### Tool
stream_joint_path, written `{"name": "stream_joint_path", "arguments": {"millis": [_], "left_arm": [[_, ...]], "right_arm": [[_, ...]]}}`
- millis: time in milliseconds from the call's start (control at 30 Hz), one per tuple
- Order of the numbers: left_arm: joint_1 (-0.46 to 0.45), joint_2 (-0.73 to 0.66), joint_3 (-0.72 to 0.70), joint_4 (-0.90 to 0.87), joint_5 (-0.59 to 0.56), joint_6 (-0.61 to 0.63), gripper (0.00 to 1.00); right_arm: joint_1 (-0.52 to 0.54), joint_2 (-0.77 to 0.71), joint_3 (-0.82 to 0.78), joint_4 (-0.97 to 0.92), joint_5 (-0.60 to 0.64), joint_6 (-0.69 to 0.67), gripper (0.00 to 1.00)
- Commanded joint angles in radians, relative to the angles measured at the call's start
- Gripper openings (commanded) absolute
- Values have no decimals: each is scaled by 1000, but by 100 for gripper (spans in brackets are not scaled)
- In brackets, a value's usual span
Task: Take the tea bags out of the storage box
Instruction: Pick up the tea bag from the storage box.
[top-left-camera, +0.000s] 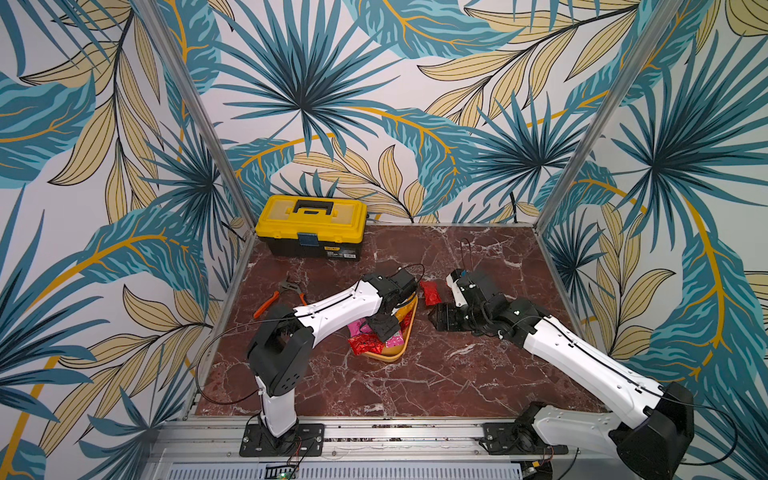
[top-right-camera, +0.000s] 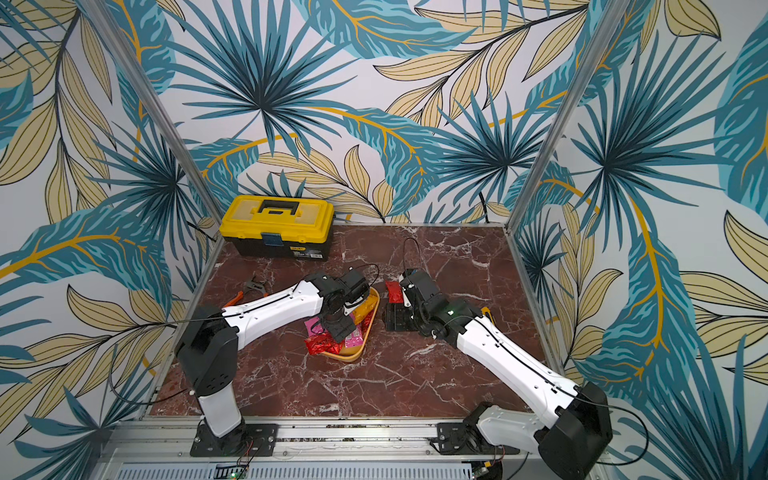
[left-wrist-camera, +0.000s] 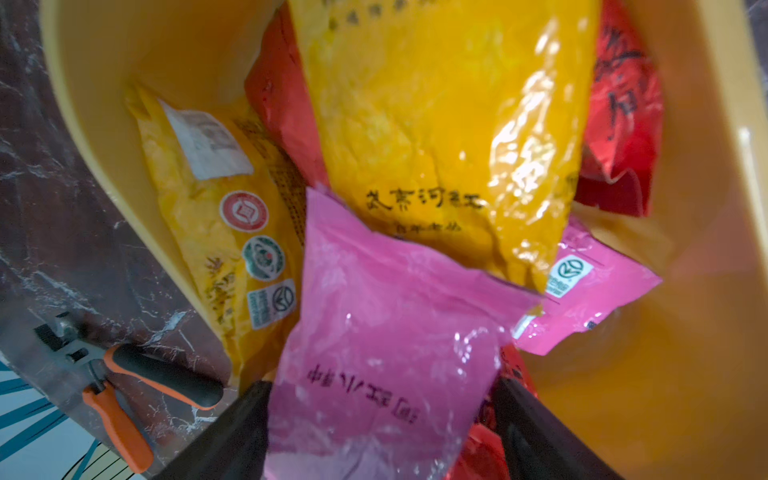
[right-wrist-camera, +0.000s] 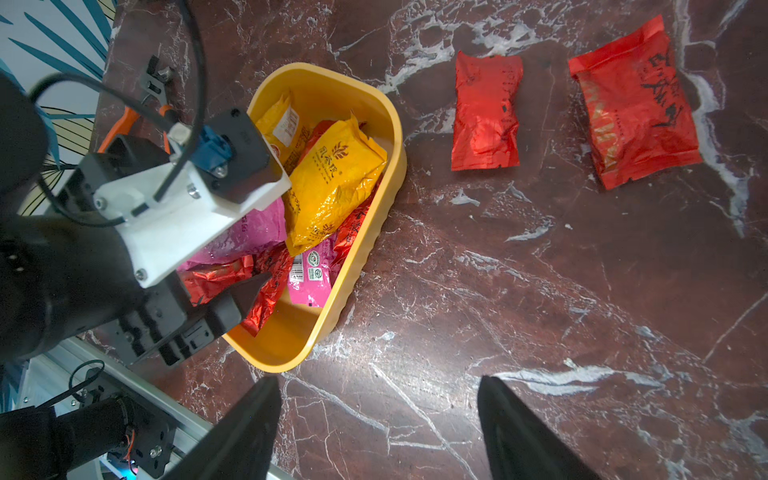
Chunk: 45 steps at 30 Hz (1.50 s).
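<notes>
**Tea bags being reached for in the box, two lying outside on the table**

The yellow-orange box (top-left-camera: 392, 358) is being seen on the dark red table (top-left-camera: 415, 386), a little left of the middle and just in front of the left arm. Most of the tea bags (right-wrist-camera: 332, 183) are lying inside it in a loose pile. A big yellow bag (left-wrist-camera: 436, 124) is lying on top and a second yellow bag (left-wrist-camera: 216, 216) is leaning against the wall of the box. A pink bag (left-wrist-camera: 374, 311) is lying partly over the big yellow one, and red ones are showing below. A crinkled red bag (top-left-camera: 365, 345) is lying at the near left corner and is reaching over the rim.

The left gripper (left-wrist-camera: 380, 382) is being pointed down into the box. Its jaws are being held wide apart, one on each side of the pink bag. Whether they are pressing on it cannot be told.

The right gripper (right-wrist-camera: 378, 378) is being held above the bare table, just right of the box. Its jaws are standing wide apart and nothing is between them.

Outside the box, to its right, a small red bag (right-wrist-camera: 486, 112) and a larger red bag (right-wrist-camera: 636, 104) are lying flat on the table, apart from each other. In both top views only one of them is being shown, beside the right wrist.

A closed toolbox (top-left-camera: 311, 226) with a yellow lid is standing in the far left corner. Pliers (top-left-camera: 282, 295) with orange handles are lying left of the box.
</notes>
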Motion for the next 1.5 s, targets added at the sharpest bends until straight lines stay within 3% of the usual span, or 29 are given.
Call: {"name": "stream_joint_path", "arguments": {"millis": [0, 600, 967, 1200, 1467], "left_arm": [[10, 19, 29, 13, 16, 15, 85], [15, 21, 96, -32, -3, 5, 62], [23, -1, 134, -75, -2, -5, 60], [27, -38, 178, -104, 19, -23, 60], [26, -59, 293, -145, 71, -60, 60]], "right_arm": [[-3, -1, -6, -2, 5, 11, 79], [-2, -14, -15, -4, 25, 14, 78], [-2, -34, -20, -4, 46, 9, 77], [-9, -75, -31, -4, 129, -3, 77], [-146, -175, -100, -7, 88, -1, 76]]}}
